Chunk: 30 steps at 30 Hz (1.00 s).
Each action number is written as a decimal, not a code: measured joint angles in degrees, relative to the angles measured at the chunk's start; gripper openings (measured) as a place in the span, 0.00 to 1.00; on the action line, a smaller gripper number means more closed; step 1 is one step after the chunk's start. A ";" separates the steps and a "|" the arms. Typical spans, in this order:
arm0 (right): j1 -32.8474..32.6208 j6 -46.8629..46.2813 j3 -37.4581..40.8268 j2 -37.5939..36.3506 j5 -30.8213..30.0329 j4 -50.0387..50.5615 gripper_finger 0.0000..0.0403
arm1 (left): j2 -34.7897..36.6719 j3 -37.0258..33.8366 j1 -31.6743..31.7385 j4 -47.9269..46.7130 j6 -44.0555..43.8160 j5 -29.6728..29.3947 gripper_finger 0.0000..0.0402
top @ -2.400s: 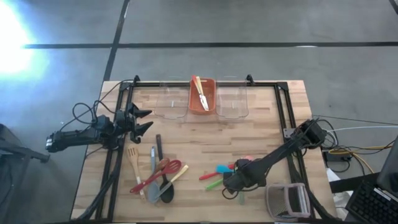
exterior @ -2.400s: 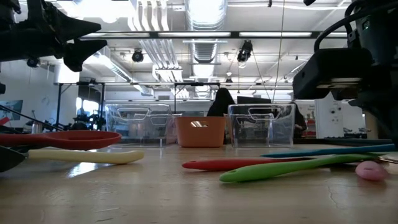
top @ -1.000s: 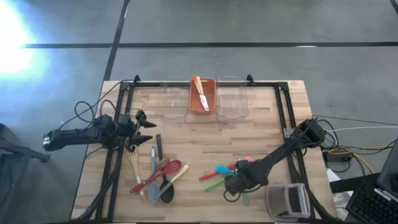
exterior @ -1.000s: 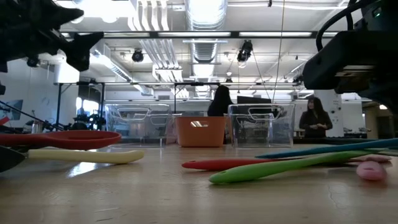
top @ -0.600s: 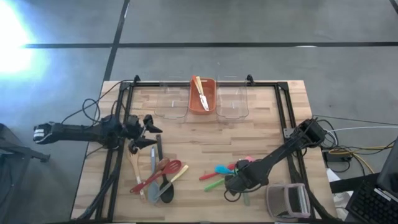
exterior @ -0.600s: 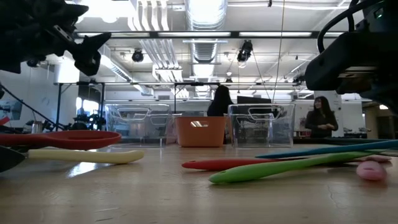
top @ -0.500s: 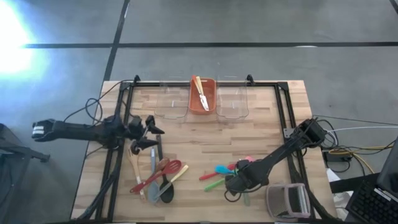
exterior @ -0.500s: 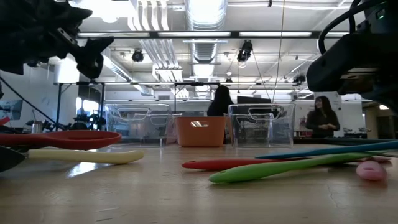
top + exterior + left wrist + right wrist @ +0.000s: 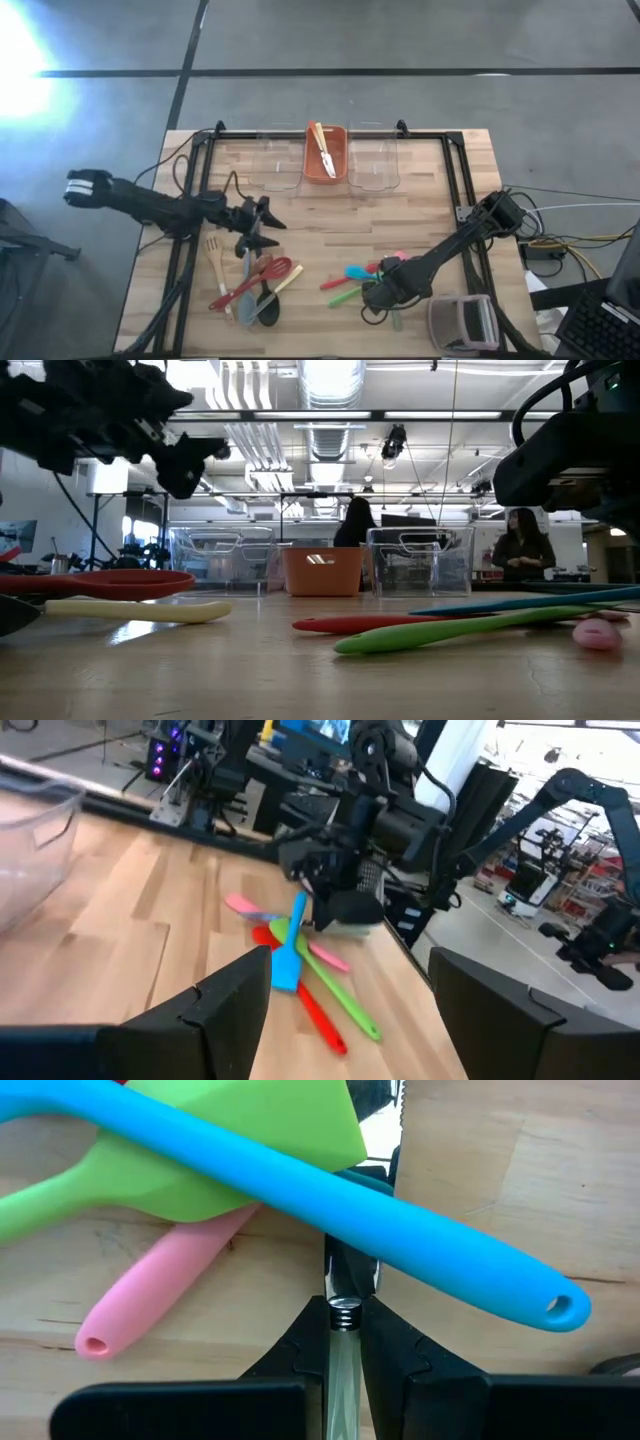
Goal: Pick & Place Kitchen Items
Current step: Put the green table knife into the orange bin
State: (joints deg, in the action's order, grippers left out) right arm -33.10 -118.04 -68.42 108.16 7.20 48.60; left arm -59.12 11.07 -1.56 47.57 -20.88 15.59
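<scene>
- The left hand hangs with its fingers spread wide and empty, just above the far end of the pile of large utensils, which lies directly on the near side of it on the desk.
- That pile, a red spatula, a wooden slotted turner, a grey spatula, a black spoon and a cream-handled one, all overlapping, looks untouched.
- The right hand is low on the desk among the small plastic utensils, fingers pressed nearly together. In the right wrist view something thin and pale shows between them; I cannot tell what it is.
- Touching or just beside that hand lie a blue spatula, a green one beneath it, a pink handle and, a little toward the left hand, a red spoon.
- Well beyond both hands, at the far edge, stands a red bin holding a couple of pale utensils, so at least some sorting looks done.
- The two clear bins on either side of it seem empty, as far as the overhead view tells.
- Judging by this, the task is early: most utensils remain loose on the desk, neither group cleared.
- A grey boxy gadget sits near the right hand at the desk's near corner.
</scene>
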 joint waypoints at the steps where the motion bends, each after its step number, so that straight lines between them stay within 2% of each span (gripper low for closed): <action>1: 0.00 0.06 0.00 0.00 -0.13 0.00 0.06 | -1.89 0.57 -0.15 0.92 0.04 -0.26 0.68; 9: 0.00 0.58 0.00 0.00 -1.28 -0.28 0.06 | -18.51 6.80 -0.91 10.12 -1.94 -0.35 0.68; 14: 0.00 1.30 0.00 0.00 -2.91 -1.17 0.06 | -29.06 14.09 -1.44 11.02 -3.29 0.54 0.68; 18: 0.00 1.72 -0.07 0.00 -4.20 -1.41 0.06 | -36.73 21.14 -1.48 11.43 -5.80 3.73 0.68; 24: 0.00 2.55 -0.07 -0.01 -6.19 -1.55 0.06 | -46.08 29.46 -1.62 12.20 -8.90 7.17 0.68; 30: -0.02 3.22 -0.16 -0.02 -8.86 -1.59 0.06 | -52.67 33.47 -1.60 14.00 -11.76 7.57 0.68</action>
State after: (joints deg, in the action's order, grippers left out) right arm -33.12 -114.82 -68.58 108.14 -1.66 47.01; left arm -111.78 44.54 -3.16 61.56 -32.64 23.16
